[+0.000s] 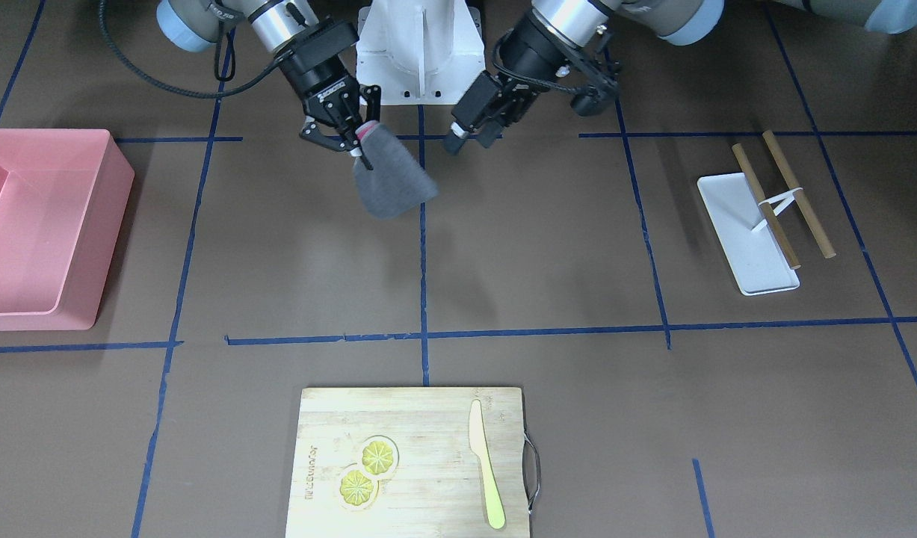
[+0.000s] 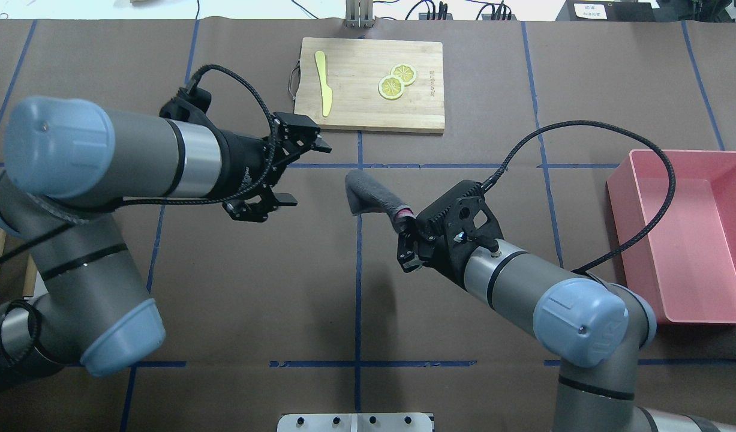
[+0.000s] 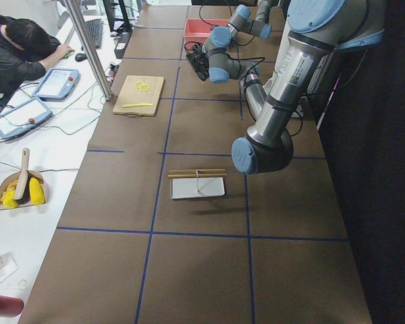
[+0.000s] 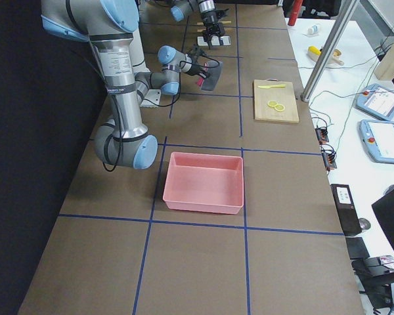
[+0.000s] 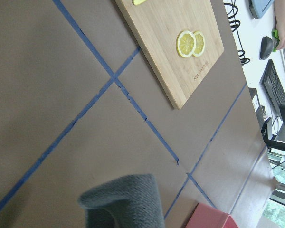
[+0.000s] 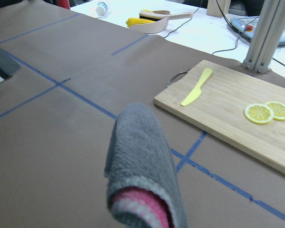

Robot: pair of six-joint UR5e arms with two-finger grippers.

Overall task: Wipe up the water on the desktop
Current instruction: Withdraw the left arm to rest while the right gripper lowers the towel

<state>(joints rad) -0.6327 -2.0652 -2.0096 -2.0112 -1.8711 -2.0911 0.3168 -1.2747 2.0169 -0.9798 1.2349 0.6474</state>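
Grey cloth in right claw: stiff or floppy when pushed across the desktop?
Likely floppy: the cloth droops folded from the right claw. Probably light, hanging off one pinched edge. Fuzzy weave should drag, not slide, on the desktop.

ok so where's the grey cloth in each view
Front-facing: grey cloth at upper centre, held by the right gripper.
Overhead: centre of the picture.
Exterior left: too small to make out.
Exterior right: near the top, just right of centre.
Left wrist: bottom edge.
Right wrist: lower centre, foreground.
Shared landmark: the cutting board with lemon slices.
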